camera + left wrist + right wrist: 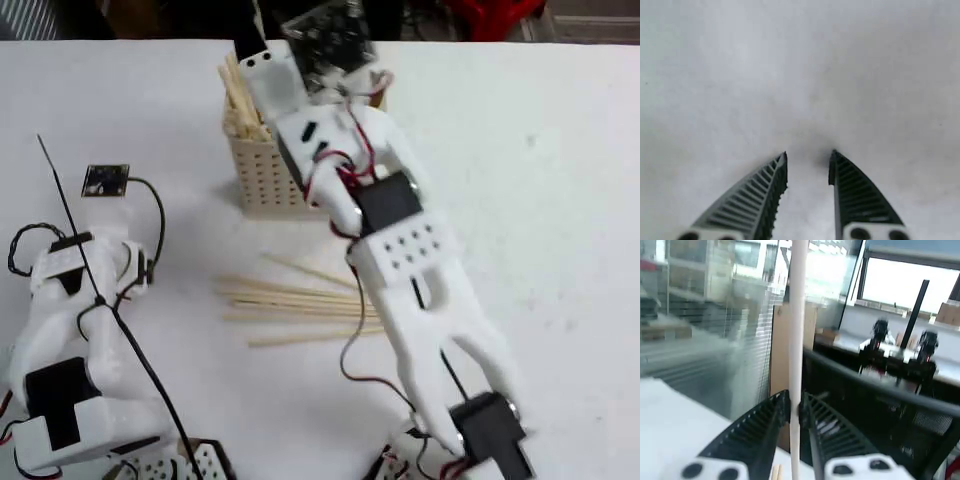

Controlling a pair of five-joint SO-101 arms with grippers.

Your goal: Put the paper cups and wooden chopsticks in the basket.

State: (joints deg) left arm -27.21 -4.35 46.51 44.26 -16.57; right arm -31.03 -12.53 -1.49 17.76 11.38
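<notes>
Pinching 1 chopstick [796,315], right jaws over basket [262,180]

White table [560,150]: basket [262,178] standing near far edge, loose chopsticks [290,299] lying before it.

Ahead of the left gripper [807,160] and between its parted jaws lies bare table [800,75]. Beneath the right gripper [794,405], clamped on a chopstick [797,315], the basket [262,180] has upright sticks [240,100] crowding one side. Loose chopsticks [300,300] lie in front of it, under the arm.
</notes>
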